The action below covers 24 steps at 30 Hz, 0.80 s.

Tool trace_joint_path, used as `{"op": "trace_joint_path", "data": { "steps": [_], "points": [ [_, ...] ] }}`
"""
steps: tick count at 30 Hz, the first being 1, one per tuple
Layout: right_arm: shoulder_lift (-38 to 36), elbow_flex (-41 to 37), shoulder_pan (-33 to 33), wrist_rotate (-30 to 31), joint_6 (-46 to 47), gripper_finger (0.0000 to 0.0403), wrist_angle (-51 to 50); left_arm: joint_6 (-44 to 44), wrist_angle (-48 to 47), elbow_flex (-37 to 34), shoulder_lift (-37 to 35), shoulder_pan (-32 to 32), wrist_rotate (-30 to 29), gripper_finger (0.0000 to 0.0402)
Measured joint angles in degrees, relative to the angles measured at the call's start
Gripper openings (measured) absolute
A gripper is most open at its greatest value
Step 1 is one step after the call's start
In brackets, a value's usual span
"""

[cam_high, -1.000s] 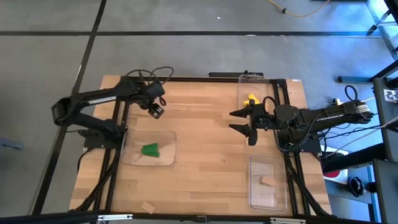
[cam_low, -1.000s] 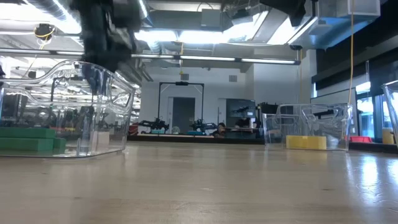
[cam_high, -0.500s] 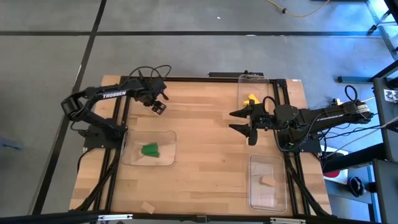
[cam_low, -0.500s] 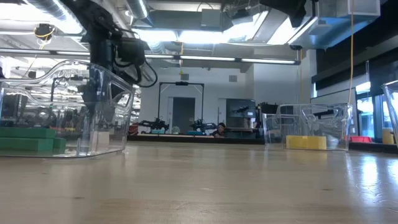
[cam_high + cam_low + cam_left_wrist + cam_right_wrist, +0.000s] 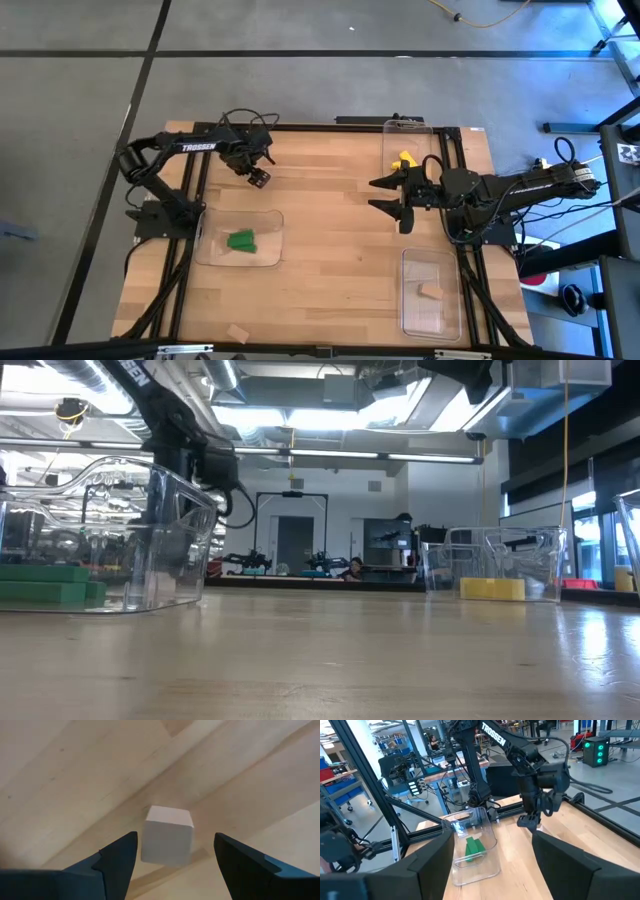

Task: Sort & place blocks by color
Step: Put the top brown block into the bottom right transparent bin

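My left tool [image 5: 258,178] hangs in the upper left of the high view with its fingers [image 5: 117,860] spread wide on either side of a tan block [image 5: 166,835] lying on the bare table [image 5: 330,250]; in the left wrist view the block sits between them, untouched, so I judge I am lined up to close on it. My right tool [image 5: 385,196] waits near mid-frame, open and empty. The colours already have homes: green blocks [image 5: 241,240] in the left tray [image 5: 270,255], a yellow block [image 5: 404,159] in the top tray [image 5: 392,130], one tan block [image 5: 431,291] in the lower-right tray [image 5: 410,315]. Another tan piece [image 5: 237,333] lies loose at the bottom edge. Nothing crowds my block; the carry across to the tan tray would pass my right arm.
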Motion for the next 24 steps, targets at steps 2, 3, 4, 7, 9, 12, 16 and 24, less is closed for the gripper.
{"op": "trace_joint_path", "data": {
  "steps": [2, 3, 4, 7, 9, 12, 16, 24],
  "points": [
    [0.0, 0.0, 0.0, 0.0, 0.0, 0.0271, 0.0, 0.0, 0.1, 0.0, 1.4, 0.0, 0.0, 0.0256],
    [0.0, 0.0, 0.0, 0.0, 0.0, 0.0271, 0.0, 0.0, 0.0, 0.0, 2.0, 0.0, 0.0, 0.0256],
    [0.0, 0.0, 0.0, 0.0, 0.0, 0.0271, 0.0, 0.0, 0.1, 0.0, 2.6, 0.0, 0.0, 0.0257],
    [0.0, 0.0, 0.0, 0.0, 0.0, 0.0271, 0.0, 0.0, 0.1, 0.0, 4.5, 0.0, 0.1, 0.0258],
    [0.0, 0.0, 0.0, 0.0, 0.0, 0.0271, 0.0, 0.1, 0.3, 0.2, 5.2, 0.0, 0.2, 0.0258],
    [0.0, 0.0, 0.0, 0.0, 0.0, 0.0271, 0.0, 1.0, 0.7, 0.2, 5.3, 0.0, 0.3, 0.0258],
    [0.0, 0.0, 0.0, 0.0, 0.0, 0.0271, 0.1, 1.8, 1.0, 0.2, 5.3, 0.2, 0.4, 0.0257],
    [0.0, 0.0, 0.0, 0.0, 0.0, 0.0271, 0.1, 4.5, 1.3, 0.1, 5.4, 0.4, 0.5, 0.0253]
  ]
}}
